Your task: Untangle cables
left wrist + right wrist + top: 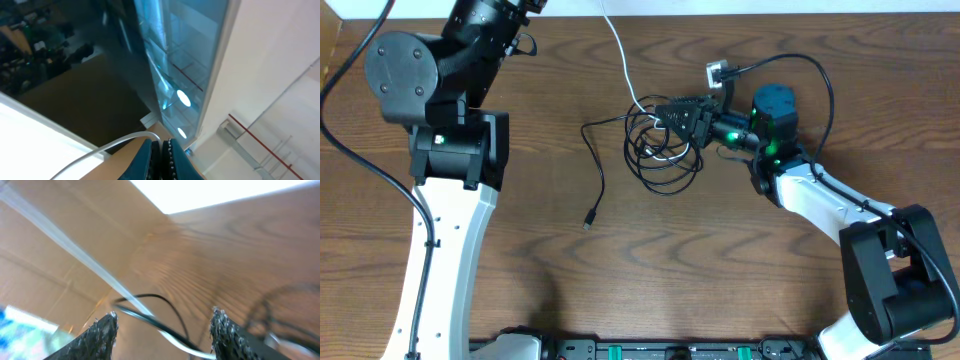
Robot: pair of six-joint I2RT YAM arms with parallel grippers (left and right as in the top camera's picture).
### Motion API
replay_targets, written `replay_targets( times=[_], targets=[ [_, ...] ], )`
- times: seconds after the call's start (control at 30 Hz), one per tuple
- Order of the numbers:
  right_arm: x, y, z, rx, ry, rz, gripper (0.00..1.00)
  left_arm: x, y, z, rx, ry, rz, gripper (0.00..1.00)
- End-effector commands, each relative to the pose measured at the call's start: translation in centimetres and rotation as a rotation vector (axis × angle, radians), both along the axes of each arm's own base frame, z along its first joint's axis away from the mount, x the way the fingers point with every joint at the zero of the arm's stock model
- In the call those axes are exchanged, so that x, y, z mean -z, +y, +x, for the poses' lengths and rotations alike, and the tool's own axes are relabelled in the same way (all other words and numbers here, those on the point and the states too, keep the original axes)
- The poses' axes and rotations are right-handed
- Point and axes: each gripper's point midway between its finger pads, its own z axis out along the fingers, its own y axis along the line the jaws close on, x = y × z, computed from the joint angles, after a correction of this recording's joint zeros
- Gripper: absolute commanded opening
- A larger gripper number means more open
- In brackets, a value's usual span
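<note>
A tangle of black cables (pixel 662 160) lies at the table's centre, with a white cable (pixel 620 50) running from it up off the top edge. One black cable end (pixel 591 217) trails to the left. My right gripper (pixel 666 113) is open at the tangle's top right. In the right wrist view its fingers (pixel 165 321) straddle a black cable (pixel 150 298) and the white cable (pixel 75 250) without closing on them. In the left wrist view my left gripper (pixel 161 146) is shut, raised off the table, with the white cable (pixel 100 148) coming out at its tips.
The wrist camera's black cable loops along the right arm (pixel 820 195). The left arm's base and links (pixel 445 150) stand at the left. A cardboard box (pixel 328 40) sits at the far left corner.
</note>
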Motion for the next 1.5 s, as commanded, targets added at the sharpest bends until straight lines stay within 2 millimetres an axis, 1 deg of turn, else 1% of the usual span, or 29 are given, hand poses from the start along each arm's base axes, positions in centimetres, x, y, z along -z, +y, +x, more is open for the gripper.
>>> replay_targets(
  times=[0.0, 0.07, 0.17, 0.3, 0.4, 0.43, 0.5, 0.53, 0.57, 0.63, 0.73, 0.8, 0.9, 0.97, 1.07, 1.13, 1.23, 1.37, 1.47],
  targets=[
    [-4.2, 1.4, -1.8, -0.140, -0.150, 0.035, 0.59, -0.8, -0.1, -0.8, 0.013, -0.005, 0.009, 0.07],
    [-4.6, 2.0, -1.7, -0.143, -0.185, 0.020, 0.60, -0.6, -0.2, -0.7, 0.019, 0.007, 0.014, 0.07],
    [-4.0, 2.8, -1.0, -0.088, -0.200, -0.030, 0.64, -0.5, -0.4, -0.8, 0.033, 0.008, 0.022, 0.07],
    [-3.1, 4.3, -0.2, 0.004, -0.220, -0.102, 0.65, -0.3, -1.0, -1.2, 0.063, 0.006, 0.043, 0.07],
    [-2.9, 5.4, 0.3, 0.059, -0.237, -0.128, 0.64, -0.2, -1.3, -1.4, 0.082, 0.005, 0.056, 0.07],
    [-3.0, 5.7, 0.6, 0.079, -0.242, -0.134, 0.61, -0.1, -1.4, -1.4, 0.088, 0.005, 0.059, 0.07],
    [-2.8, 5.7, 1.5, 0.131, -0.234, -0.155, 0.49, 0.0, -1.6, -1.6, 0.101, 0.003, 0.069, 0.07],
    [-2.5, 5.2, 2.2, 0.173, -0.219, -0.177, 0.38, 0.0, -1.7, -1.7, 0.112, 0.002, 0.077, 0.07],
    [-2.3, 4.9, 2.6, 0.199, -0.210, -0.190, 0.33, 0.1, -1.9, -1.8, 0.122, 0.002, 0.083, 0.07],
    [-1.8, 3.6, 3.8, 0.274, -0.192, -0.226, 0.21, 0.5, -2.4, -2.0, 0.150, 0.010, 0.104, 0.07],
    [-1.8, 1.6, 5.3, 0.336, -0.181, -0.256, 0.01, 1.8, -2.9, -1.9, 0.166, 0.024, 0.173, 0.07],
    [-2.2, 0.1, 6.1, 0.362, -0.172, -0.273, 0.01, 3.2, -3.1, -1.6, 0.169, 0.047, 0.233, 0.07],
    [-3.5, -2.3, 6.9, 0.394, -0.169, -0.314, 0.01, 5.8, -2.8, -0.7, 0.168, 0.122, 0.308, 0.07],
    [-4.7, -3.9, 7.1, 0.411, -0.181, -0.355, 0.01, 8.0, -2.0, 0.1, 0.145, 0.183, 0.365, 0.07],
    [-7.2, -6.3, 7.0, 0.427, -0.204, -0.423, 0.01, 11.1, -0.8, 0.9, 0.098, 0.247, 0.464, 0.07],
    [-9.2, -7.3, 6.4, 0.418, -0.217, -0.453, 0.01, 13.0, 0.0, 1.3, 0.066, 0.268, 0.542, 0.07],
    [-12.5, -7.7, 5.0, 0.379, -0.246, -0.468, 0.01, 15.7, 1.4, 1.8, 0.010, 0.337, 0.630, 0.08],
    [-16.3, -7.5, 3.3, 0.334, -0.285, -0.468, 0.01, 19.1, 3.4, 2.3, -0.091, 0.437, 0.746, 0.07],
    [-18.7, -7.4, 2.4, 0.314, -0.294, -0.456, 0.01, 20.7, 4.3, 2.3, -0.131, 0.468, 0.827, 0.07]
  ],
)
